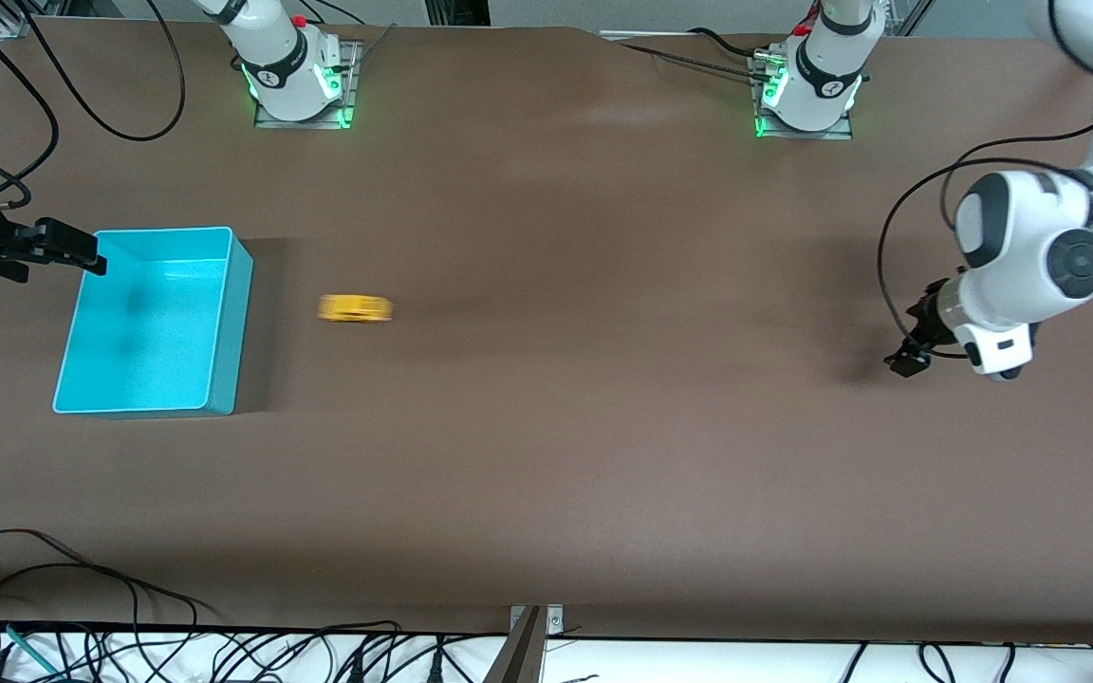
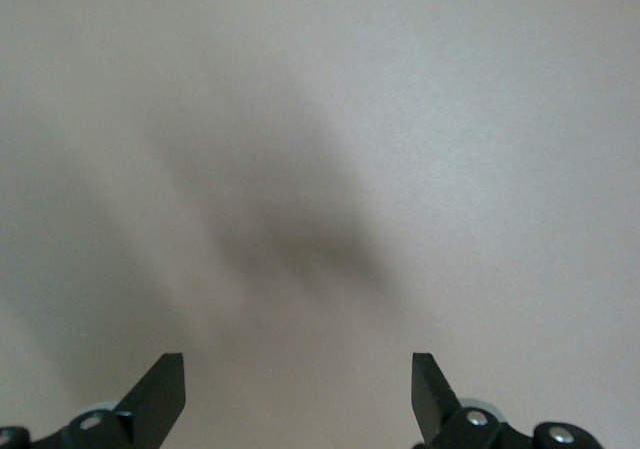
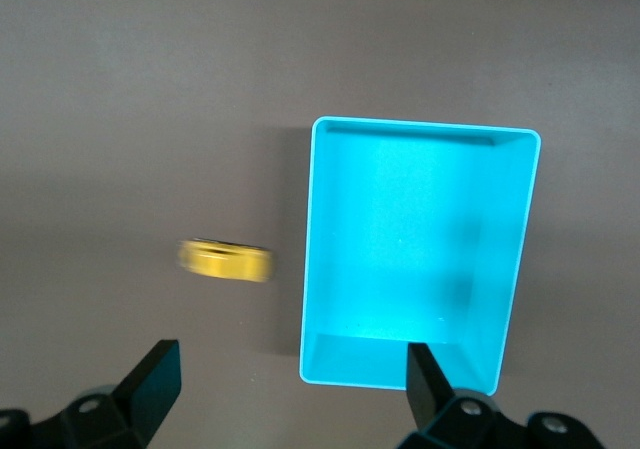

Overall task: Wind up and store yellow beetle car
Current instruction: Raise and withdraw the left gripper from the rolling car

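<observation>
Counter (image 1: 603, 427) mostly bare brown surface; wide open room between the two arms' ends. Turquoise bin (image 1: 224, 323) stands at right arm's end, only tall obstacle, interior unobstructed from above. Yellow beetle car (image 1: 355, 309) blurred, on counter near bin, apart from its wall, clear all round. Right pincer (image 1: 91, 249) over bin's rim, jaws spread. Left pincer (image 2: 298, 394) over bare counter, jaws spread, nothing between.

The yellow beetle car (image 1: 355, 309) sits on the table (image 1: 603, 427), just beside the bin (image 1: 229, 323), toward the right arm's end. The right gripper (image 1: 82, 249) hangs over the bin's edge. The left gripper (image 1: 909, 360) hangs over bare table at the left arm's end, well apart from both.
</observation>
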Motion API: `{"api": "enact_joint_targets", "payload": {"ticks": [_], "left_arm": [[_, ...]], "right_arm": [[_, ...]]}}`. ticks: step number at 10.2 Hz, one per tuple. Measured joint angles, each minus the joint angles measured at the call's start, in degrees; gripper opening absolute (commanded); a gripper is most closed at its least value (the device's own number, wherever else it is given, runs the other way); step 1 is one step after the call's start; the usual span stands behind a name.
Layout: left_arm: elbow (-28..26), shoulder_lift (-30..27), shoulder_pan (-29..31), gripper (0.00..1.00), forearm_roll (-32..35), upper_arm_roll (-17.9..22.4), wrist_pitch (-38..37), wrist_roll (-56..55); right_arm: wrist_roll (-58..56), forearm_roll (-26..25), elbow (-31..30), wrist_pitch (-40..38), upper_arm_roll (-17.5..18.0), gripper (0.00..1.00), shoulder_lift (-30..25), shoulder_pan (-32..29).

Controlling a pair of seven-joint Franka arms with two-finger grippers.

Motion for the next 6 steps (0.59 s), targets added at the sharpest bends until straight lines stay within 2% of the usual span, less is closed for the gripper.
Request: {"api": "enact_joint_targets", "payload": {"ticks": [2, 6], "left_arm": [[5.83, -0.79, 0.02, 1.0, -2.48, -0.12, -7.62, 9.54], [14.57, -1.54, 0.06, 1.0, -2.93, -0.13, -20.48, 24.33]], "right_arm": [[0.0, 0.01, 0.0, 0.04, 0.0, 1.0, 0.02, 0.0], [-0.01, 0.01, 0.0, 0.11, 0.01, 1.0, 0.02, 0.01]]}}
